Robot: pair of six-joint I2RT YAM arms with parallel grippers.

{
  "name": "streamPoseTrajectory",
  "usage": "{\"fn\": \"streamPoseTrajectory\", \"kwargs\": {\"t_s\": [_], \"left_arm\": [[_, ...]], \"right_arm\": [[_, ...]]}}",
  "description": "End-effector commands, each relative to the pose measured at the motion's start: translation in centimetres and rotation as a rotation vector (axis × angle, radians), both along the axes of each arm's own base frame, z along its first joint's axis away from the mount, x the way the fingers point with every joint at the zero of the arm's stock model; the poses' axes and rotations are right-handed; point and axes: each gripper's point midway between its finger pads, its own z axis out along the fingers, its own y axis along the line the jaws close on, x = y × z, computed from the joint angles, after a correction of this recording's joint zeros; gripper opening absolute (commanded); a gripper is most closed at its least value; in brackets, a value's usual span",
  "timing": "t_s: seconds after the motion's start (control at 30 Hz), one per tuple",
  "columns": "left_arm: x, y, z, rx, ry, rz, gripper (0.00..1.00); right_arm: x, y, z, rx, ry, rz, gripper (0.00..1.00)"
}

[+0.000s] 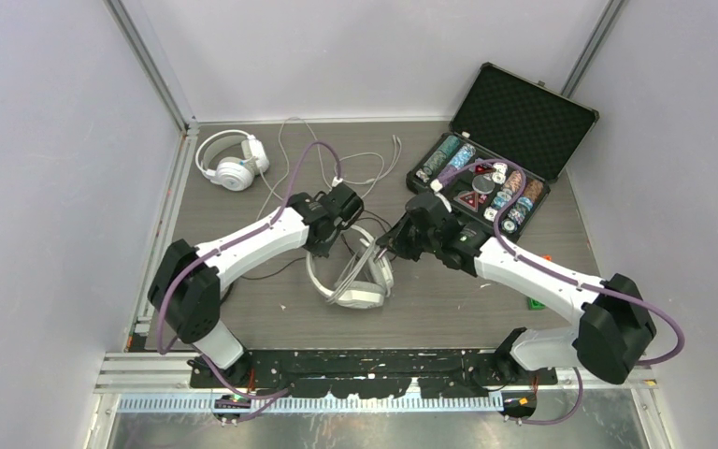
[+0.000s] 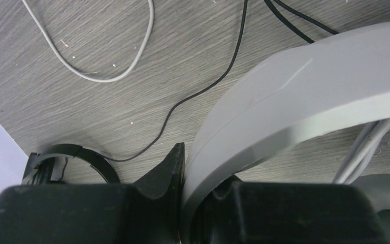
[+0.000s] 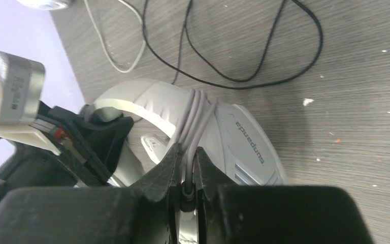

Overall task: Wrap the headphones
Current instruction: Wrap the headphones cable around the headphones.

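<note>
White headphones [image 1: 357, 281] are held up above mid-table. My left gripper [image 1: 353, 221] is shut on their curved white headband [image 2: 304, 86], which fills the gap between the jaws [image 2: 192, 170]. My right gripper [image 1: 391, 243] is shut on the headphones' thin white cable [image 3: 199, 109], pinched just above its plug between the jaws [image 3: 187, 157]. That cable runs in several turns round the headband beside the printed ear cup [image 3: 246, 145]. A second white pair of headphones [image 1: 232, 161] rests at the back left, its cable [image 1: 355, 164] strewn loose. A black cable [image 3: 244, 76] loops on the table; a black arc [image 2: 78, 155] shows beside my left fingers.
An open black case of coloured poker chips [image 1: 500, 150] stands at the back right, close behind my right arm. A small green piece [image 1: 535, 301] lies near the right arm's elbow. Grey walls close the table at left, back and right.
</note>
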Motion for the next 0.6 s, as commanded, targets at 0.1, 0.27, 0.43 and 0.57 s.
{"fn": "streamPoseTrajectory", "kwargs": {"t_s": [0.1,0.27,0.43,0.57], "left_arm": [[1.6,-2.3,-0.4,-0.105,-0.058,0.089,0.0],[1.7,-2.4,-1.0,-0.104,-0.056,0.105,0.0],[1.7,-2.4,-1.4,-0.12,-0.065,0.129,0.0],[1.7,-2.8,-1.6,-0.151,-0.08,0.129,0.0]], "right_arm": [[-0.4,1.0,0.5,-0.021,0.002,0.067,0.07],[-0.9,2.3,0.7,0.031,0.036,0.108,0.0],[-1.4,3.1,1.2,0.092,0.057,0.119,0.01],[-1.7,4.7,1.6,0.194,0.087,0.146,0.0]]}}
